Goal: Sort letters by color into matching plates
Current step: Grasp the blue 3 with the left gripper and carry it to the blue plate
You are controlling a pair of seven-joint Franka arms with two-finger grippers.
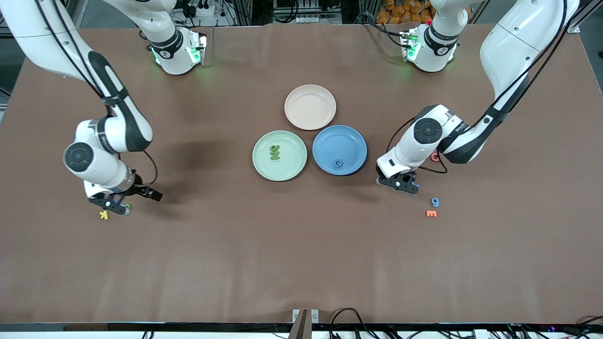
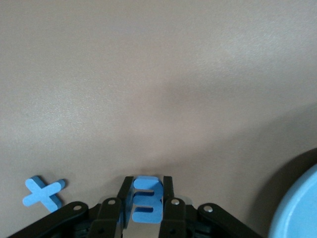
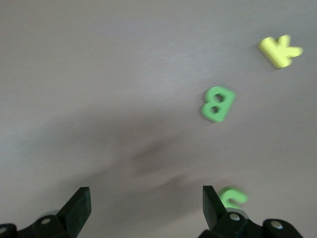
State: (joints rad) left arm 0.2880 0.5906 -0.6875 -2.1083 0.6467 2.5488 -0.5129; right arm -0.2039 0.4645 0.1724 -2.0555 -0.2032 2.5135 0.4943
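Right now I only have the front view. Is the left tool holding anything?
Observer: Yes. The left wrist view shows the left tool shut on a blue E.
Operator: Any other blue letter near it?
Observer: A blue X lies flat on the table beside that tool.
Operator: And the right tool?
Observer: The right tool is open and empty. A green B lies on the table close to it, with a yellow K beside the B.
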